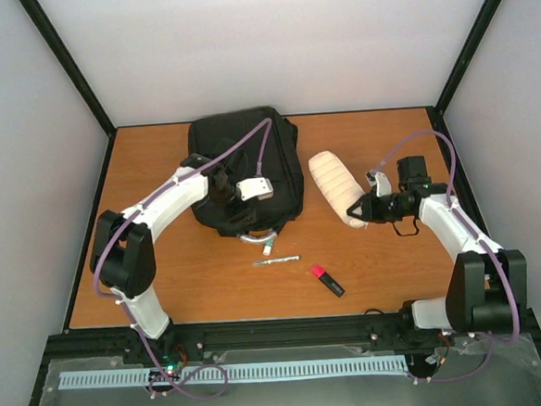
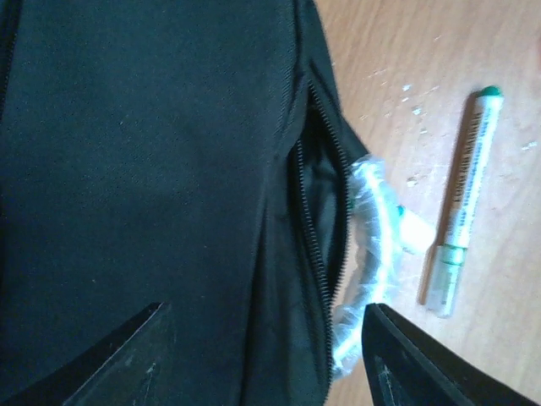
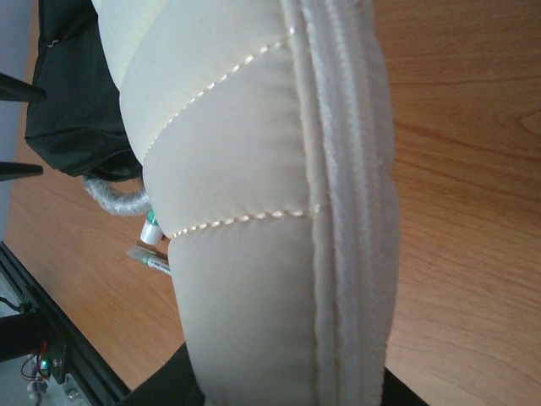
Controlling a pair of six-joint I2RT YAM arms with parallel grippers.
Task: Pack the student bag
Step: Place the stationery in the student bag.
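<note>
Right tool [image 1: 357, 214], clamped on the cream pouch [image 1: 334, 182], should swing it end-first to the student bag [image 1: 233, 139] at the counter's [image 1: 396, 278] far middle, where the left tool [image 1: 219, 190] hangs jaws-apart over its zip mouth [image 2: 325, 211].

A cream quilted pouch [image 1: 336, 187] is held slantwise by the right gripper above the right half of the wooden table [image 1: 211, 281], about midway between the far and near edges. Near the middle of the near edge, a white marker [image 1: 276, 259] with a green cap lies roughly parallel to that edge. Near it on the right, closer to the near edge, a black highlighter [image 1: 328, 280] with a red cap lies slantwise.
</note>
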